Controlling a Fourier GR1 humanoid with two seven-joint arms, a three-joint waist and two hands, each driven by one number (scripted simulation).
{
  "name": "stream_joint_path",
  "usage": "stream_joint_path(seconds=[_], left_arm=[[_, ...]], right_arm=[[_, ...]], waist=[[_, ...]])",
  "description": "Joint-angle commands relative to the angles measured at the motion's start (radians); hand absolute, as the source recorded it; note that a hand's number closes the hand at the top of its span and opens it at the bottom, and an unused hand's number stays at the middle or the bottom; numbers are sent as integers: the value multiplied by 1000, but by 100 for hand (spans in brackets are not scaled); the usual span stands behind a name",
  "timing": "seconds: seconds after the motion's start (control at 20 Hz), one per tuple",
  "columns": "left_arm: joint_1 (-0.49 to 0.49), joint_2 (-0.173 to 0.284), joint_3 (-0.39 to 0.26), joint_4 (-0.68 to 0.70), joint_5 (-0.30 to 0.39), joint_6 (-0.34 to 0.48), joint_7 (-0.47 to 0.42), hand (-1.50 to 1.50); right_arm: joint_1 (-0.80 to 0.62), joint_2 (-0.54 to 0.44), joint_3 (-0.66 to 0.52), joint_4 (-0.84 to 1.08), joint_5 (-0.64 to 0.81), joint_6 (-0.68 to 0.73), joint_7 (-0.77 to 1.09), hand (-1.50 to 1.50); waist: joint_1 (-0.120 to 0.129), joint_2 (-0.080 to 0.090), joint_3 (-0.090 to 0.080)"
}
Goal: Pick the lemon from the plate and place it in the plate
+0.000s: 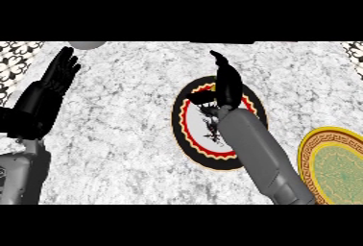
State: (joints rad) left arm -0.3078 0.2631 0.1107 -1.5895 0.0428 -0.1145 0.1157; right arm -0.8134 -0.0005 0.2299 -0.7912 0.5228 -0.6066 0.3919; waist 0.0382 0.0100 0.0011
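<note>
Your right hand (228, 81) reaches up over the black-rimmed plate (186, 126) at centre; whether its fingers hold anything, you cannot tell. Your left hand (53, 84) rests spread at upper left. A gold plate (312, 149) sits at lower right.

Even, bright light on the pale counter (142, 120). No shadow falls left of the right hand (228, 81), across the plate (186, 120). No glare shows.

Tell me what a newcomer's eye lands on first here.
First the right hand, stretched over the upper edge of the black-rimmed plate at the counter's middle, its grey forearm crossing the plate. Next the gold and green plate at the right edge. The left hand rests open at the upper left, fingers up; no lemon shows.
</note>
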Motion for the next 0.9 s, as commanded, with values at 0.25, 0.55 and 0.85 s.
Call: stream_joint_path(seconds=[0.25, 0.55, 0.85], left_arm=[[-6, -6, 19, 31, -5, 7, -28, 0], [33, 12, 22, -45, -8, 0, 33, 0], [58, -1, 23, -61, -10, 8, 53, 0]], right_arm=[[17, 0, -120, -97, -227, -99, -198, -150], [240, -69, -138, -369, -264, -63, -173, -150], [509, -187, -184, -663, -369, 63, -244, -150]], waist=[[-32, -8, -1], [-50, -16, -1], [-51, -15, -1]])
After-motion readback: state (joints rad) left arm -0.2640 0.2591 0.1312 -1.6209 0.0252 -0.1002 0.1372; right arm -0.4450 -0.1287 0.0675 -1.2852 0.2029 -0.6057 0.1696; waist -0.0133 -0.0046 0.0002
